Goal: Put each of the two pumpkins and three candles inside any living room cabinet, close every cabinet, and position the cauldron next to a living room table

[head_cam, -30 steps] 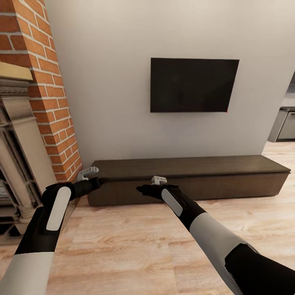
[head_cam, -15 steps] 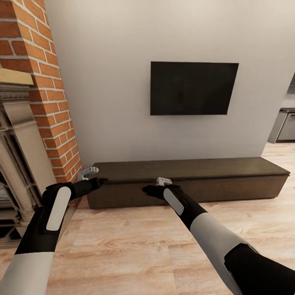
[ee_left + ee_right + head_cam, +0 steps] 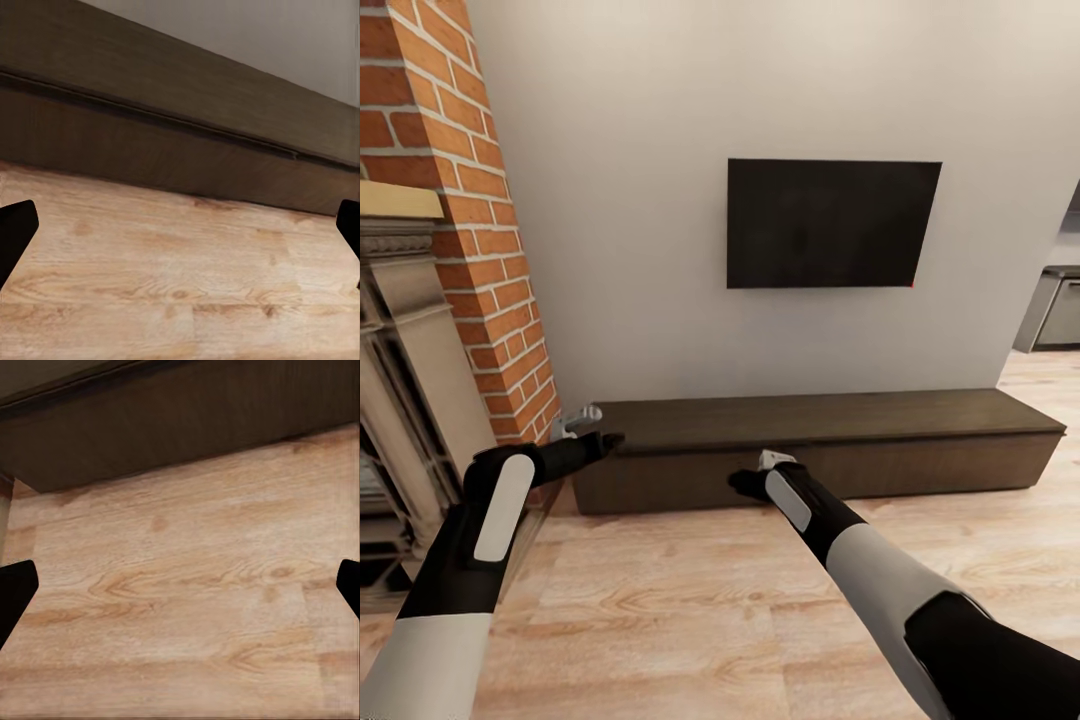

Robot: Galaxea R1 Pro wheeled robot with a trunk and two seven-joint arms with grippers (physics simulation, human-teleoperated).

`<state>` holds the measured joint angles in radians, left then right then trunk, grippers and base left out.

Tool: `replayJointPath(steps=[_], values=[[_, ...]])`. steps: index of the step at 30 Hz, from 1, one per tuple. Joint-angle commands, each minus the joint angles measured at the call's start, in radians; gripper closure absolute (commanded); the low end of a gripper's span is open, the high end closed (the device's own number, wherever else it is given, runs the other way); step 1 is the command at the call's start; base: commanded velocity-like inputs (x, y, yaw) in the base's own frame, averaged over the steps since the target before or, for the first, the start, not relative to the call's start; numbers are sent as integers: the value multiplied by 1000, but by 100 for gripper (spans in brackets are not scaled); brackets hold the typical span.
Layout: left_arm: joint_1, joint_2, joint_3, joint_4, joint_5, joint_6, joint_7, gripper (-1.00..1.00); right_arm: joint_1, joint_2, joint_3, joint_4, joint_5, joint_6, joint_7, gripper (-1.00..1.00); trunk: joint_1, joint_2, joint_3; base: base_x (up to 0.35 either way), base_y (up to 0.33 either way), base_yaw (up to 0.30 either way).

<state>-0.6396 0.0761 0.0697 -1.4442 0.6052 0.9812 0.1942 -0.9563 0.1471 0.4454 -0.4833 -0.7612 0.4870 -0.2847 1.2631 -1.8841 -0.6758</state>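
Observation:
The long, low dark-brown cabinet (image 3: 830,450) stands against the wall with all its fronts shut. My left gripper (image 3: 610,440) hovers at the cabinet's left end, close to its top edge. The left wrist view has its black fingertips (image 3: 15,232) wide apart, open and empty, over the wood floor in front of the cabinet (image 3: 187,142). My right gripper (image 3: 745,483) hangs low before the cabinet's front, left of its middle. It is open too, with fingertips (image 3: 15,592) spread over the floor near the cabinet's base (image 3: 187,435). The pumpkins, candles, cauldron and table are out of view.
A brick fireplace column (image 3: 470,220) with a stone mantel (image 3: 400,330) rises at the left, close to my left arm. A black TV (image 3: 830,222) hangs on the wall above the cabinet. Light wood floor (image 3: 690,600) stretches in front. Grey kitchen units (image 3: 1055,310) show far right.
The view has shifted a little, so the TV and cabinet sit lower in the picture. My right gripper has moved right and lower, nearer the cabinet front. The left arm has barely moved.

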Motion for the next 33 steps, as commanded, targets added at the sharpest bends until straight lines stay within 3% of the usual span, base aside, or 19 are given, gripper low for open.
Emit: replayJointPath(steps=[1, 5, 10, 11, 12, 14, 17, 22, 25, 30, 33], values=[[-3, 0, -1, -5, 11, 5, 10, -100, -1, -4, 7, 3, -12, 2, -6, -100, -4, 7, 2, 0, 0, 0], [-5, 2, -29, 19, 14, 9, 14, -100, 2, -42, 8, 8, -15, 49, -1, -100, -19, 35, 15, 0, 0, 0], [2, 21, -56, 181, 4, 9, 17, -100, 71, -88, 0, 4, -54, 95, 1, -100, -39, 70, 30, 0, 0, 0], [4, 64, -62, 324, -1, 5, 13, -100, 143, -117, -1, -5, -59, 94, 1, -100, -42, 77, 33, 0, 0, 0], [4, 84, -65, 435, -5, -4, 12, -100, 175, -129, -1, -1, -59, 92, 1, -100, -46, 84, 37, 0, 0, 0], [4, 96, -69, 581, -10, -42, 11, -100, 204, -134, 0, 5, -55, 89, -3, -100, -54, 98, 43, 0, 0, 0], [5, 100, -89, 732, -37, -158, 9, -100, 246, -136, 4, 8, -48, 66, -6, -100, -65, 119, 52, 0, 0, 0], [6, 93, -175, 949, -97, -332, 5, -100, 327, -137, 6, 19, -35, -59, -6, -100, -85, 154, 68, 0, 0, 0], [6, 89, -239, 1098, -105, -484, -8, -100, 370, -137, 6, 61, -33, -161, -4, -100, -96, 175, 77, 0, 0, 0], [7, 83, -395, 1291, -107, -686, -79, -100, 388, -137, 7, 215, -33, -301, -2, -100, -115, 210, 93, 0, 0, 0], [25, 76, -429, 1381, -108, -797, -93, -100, 390, -136, 7, 304, -35, -378, -3, -100, -127, 231, 102, 0, 0, 0]])
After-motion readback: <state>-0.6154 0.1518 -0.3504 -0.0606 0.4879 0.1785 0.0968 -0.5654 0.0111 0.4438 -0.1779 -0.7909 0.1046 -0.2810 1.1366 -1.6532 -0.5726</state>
